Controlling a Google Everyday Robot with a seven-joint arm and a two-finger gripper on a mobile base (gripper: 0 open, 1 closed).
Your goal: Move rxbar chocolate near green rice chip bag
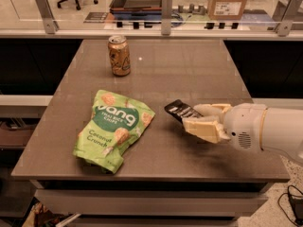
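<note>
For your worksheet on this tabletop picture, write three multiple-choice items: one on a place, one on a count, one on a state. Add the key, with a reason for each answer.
1. Where does the drink can stand relative to the green rice chip bag?
A. Beyond it, nearer the table's far edge
B. On top of it
C. Right of it, under the arm

2. How many cans are on the table?
A. One
B. Two
C. Three

3. What is the gripper doing?
A. Hanging open over the bag
B. Shut on the rxbar chocolate, right of the bag
C. Shut on the can

Key: 1 A, the can stands apart behind the bag. 2 A, only one can shows. 3 B, the black bar sticks out from between the fingers.
</note>
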